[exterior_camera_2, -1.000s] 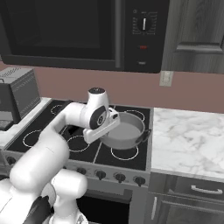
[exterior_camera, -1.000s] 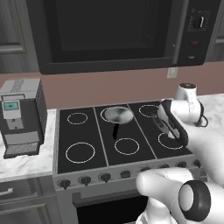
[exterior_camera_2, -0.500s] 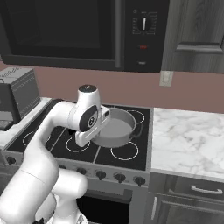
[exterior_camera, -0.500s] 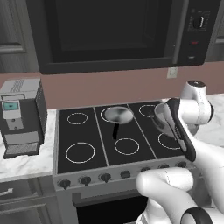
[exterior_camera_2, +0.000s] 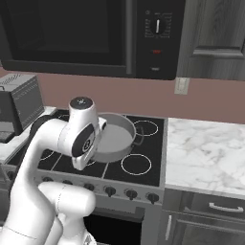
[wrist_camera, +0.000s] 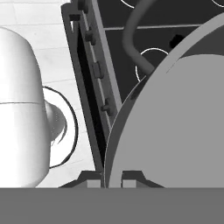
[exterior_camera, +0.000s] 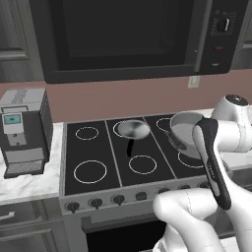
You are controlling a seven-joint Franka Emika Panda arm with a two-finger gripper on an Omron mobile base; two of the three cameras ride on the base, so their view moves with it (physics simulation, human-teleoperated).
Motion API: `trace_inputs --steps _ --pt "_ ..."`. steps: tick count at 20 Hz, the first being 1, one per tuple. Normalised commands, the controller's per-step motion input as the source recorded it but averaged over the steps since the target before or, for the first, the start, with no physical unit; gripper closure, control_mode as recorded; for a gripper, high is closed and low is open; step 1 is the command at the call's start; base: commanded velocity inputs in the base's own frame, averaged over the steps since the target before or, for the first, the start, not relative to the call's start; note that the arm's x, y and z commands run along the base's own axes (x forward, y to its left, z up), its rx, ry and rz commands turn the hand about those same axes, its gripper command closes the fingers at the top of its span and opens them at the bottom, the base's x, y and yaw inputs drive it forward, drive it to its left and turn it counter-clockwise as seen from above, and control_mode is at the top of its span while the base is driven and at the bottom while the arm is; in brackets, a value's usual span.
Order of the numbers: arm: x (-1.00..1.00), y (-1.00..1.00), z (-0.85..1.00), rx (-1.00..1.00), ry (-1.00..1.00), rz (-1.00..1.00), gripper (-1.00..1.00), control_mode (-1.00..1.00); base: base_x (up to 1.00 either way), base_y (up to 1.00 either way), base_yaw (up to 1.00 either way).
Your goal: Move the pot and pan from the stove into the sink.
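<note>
Your fingers are clamped on the rim of the pot; in the hand view its wall runs straight down between the two tips. You're holding the pot above the right half of the stove, tilted, near its rear right rings. The pan sits on the rear middle burner, its dark handle pointing toward the front edge and the knobs. A coffee machine stands on the bench at the stove's left edge.
</note>
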Motion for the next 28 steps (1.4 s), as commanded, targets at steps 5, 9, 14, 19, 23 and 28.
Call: trace_inputs --steps 5,9,14,19,23,28 --pt "-0.15 0.00 0.03 0.00 -0.07 0.02 1.00 -1.00 0.00 0.00 0.00" --pt "0.00 0.00 0.00 0.00 0.00 0.00 1.00 1.00 -0.39 -0.04 0.01" --pt "0.00 0.00 0.00 0.00 0.00 0.00 1.00 1.00 -0.61 -0.07 0.03" --pt "0.00 0.00 0.00 0.00 0.00 0.00 1.00 1.00 -0.33 -0.10 -0.03" --pt "0.00 0.00 0.00 0.00 0.00 0.00 1.00 1.00 -0.09 -0.17 -0.22" --pt "0.00 0.00 0.00 0.00 0.00 0.00 1.00 1.00 -0.01 -0.07 -0.42"
